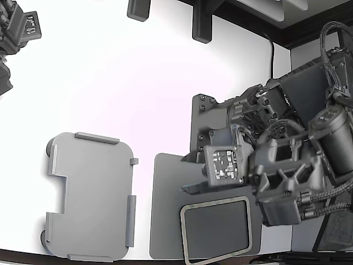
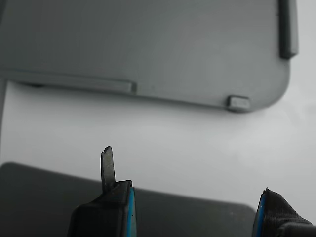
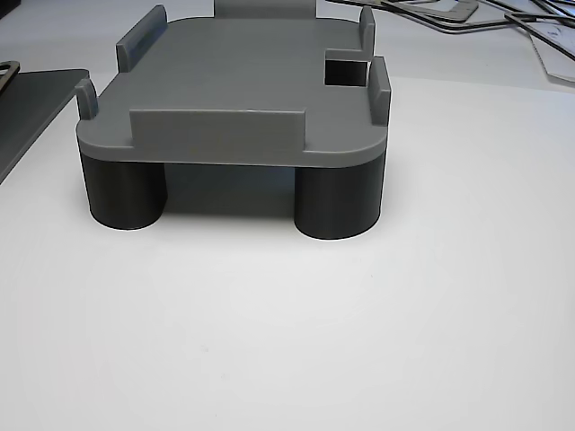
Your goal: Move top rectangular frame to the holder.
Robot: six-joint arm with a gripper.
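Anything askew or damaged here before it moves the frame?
Nothing broken. The rectangular frame sits slightly rotated on the dark mat, its corner overhanging the mat's edge. The holder stands empty and level. The gripper is open.

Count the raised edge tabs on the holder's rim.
6 in the exterior view: holder has one on its far edge, one on its near edge, two on the view's right side, two on the left. None seem hidden.
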